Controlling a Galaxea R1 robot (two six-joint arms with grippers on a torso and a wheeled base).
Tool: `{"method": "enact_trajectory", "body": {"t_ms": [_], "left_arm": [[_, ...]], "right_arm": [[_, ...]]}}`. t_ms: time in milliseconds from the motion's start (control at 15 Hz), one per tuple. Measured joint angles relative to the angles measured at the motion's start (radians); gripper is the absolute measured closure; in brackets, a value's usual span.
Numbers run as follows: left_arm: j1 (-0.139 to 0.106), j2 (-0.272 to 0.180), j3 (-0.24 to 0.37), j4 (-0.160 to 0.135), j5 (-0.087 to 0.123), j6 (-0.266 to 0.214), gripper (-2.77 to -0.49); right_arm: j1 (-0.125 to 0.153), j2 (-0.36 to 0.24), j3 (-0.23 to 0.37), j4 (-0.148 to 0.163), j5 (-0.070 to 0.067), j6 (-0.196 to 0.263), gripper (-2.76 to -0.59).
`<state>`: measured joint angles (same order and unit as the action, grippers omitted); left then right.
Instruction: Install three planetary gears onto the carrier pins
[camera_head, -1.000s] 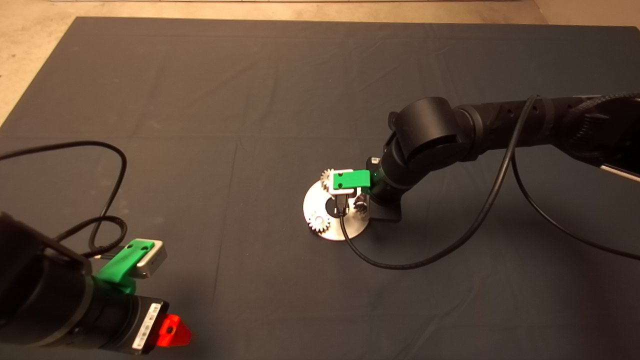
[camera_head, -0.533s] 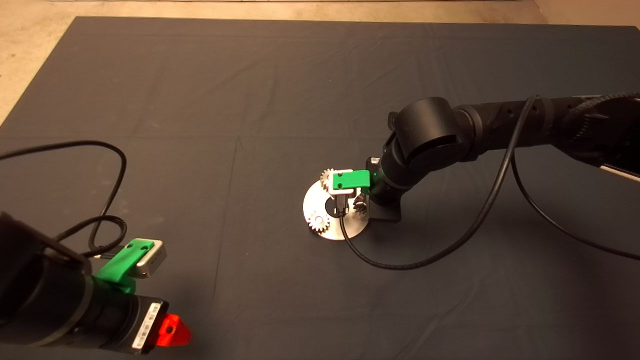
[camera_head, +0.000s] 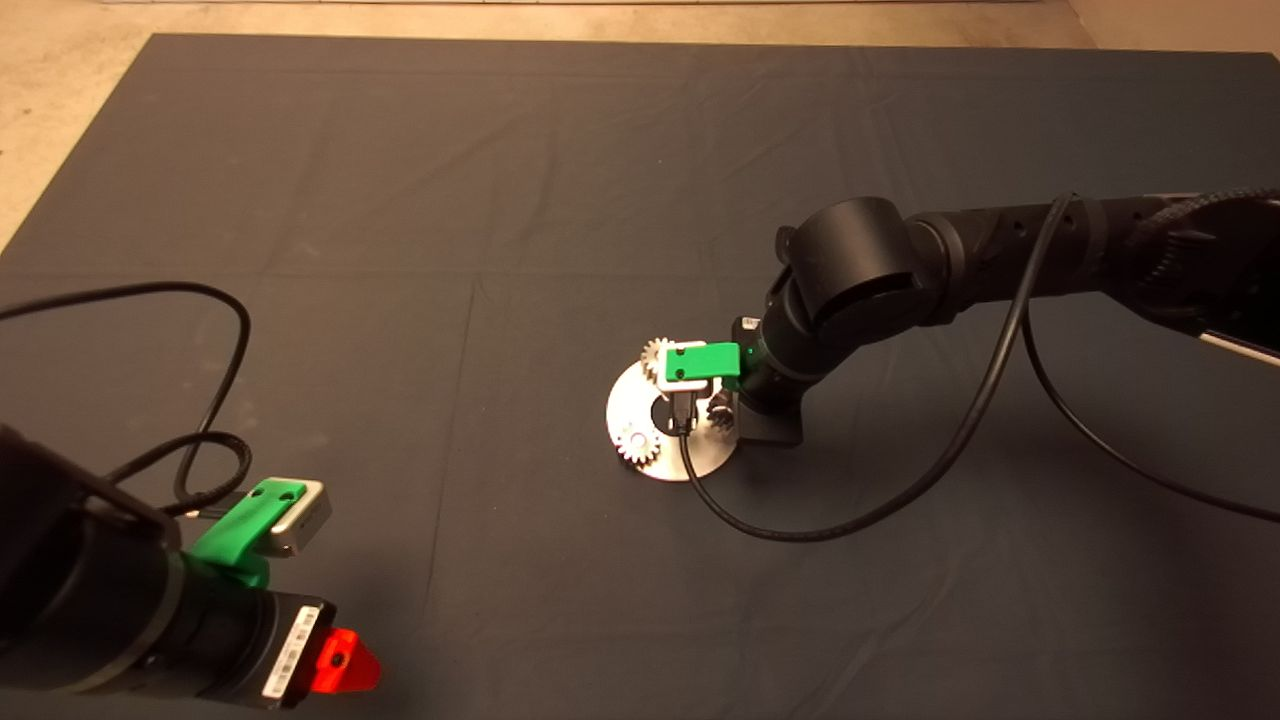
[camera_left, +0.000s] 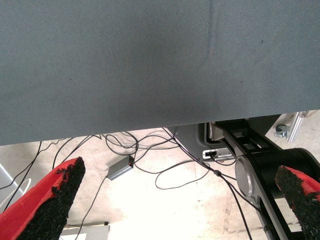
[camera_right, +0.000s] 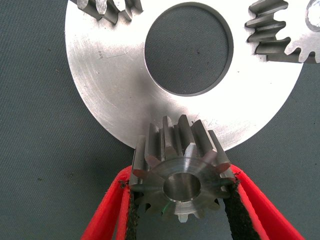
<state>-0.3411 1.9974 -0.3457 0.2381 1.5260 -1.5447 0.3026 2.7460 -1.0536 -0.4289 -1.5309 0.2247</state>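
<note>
The shiny ring-shaped disc (camera_head: 668, 455) lies on the mat at mid-right. Two planetary gears (camera_head: 655, 352) (camera_head: 637, 443) sit on it, each on a carrier pin. In the right wrist view they show at the disc's (camera_right: 115, 95) far edges (camera_right: 107, 7) (camera_right: 280, 32). My right gripper (camera_head: 722, 412) is at the disc's right rim, shut on the third gear (camera_right: 182, 182). That gear stands at the rim with no pin in its bore. The pads (camera_right: 131, 200) touch its teeth on both sides. My left gripper (camera_head: 340, 665) is parked at the lower left, open and empty (camera_left: 180, 172).
A black cable (camera_head: 860, 515) hangs from the right arm and loops over the mat just in front of the disc. Another cable (camera_head: 215, 330) loops on the mat at the left. The left wrist view looks past the mat's edge (camera_left: 150, 127) at floor cables.
Almost nothing. My right gripper stays at the disc's rim with the gear between its fingers. The left arm has stayed in place.
</note>
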Motion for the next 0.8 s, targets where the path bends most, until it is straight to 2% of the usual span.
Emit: {"method": "enact_trajectory", "body": {"t_ms": [800], "left_arm": [[0.000,0.000,0.000,0.000,0.000,0.000,-2.76]], "right_arm": [[0.000,-0.001,0.000,0.000,0.001,0.000,-1.02]]}}
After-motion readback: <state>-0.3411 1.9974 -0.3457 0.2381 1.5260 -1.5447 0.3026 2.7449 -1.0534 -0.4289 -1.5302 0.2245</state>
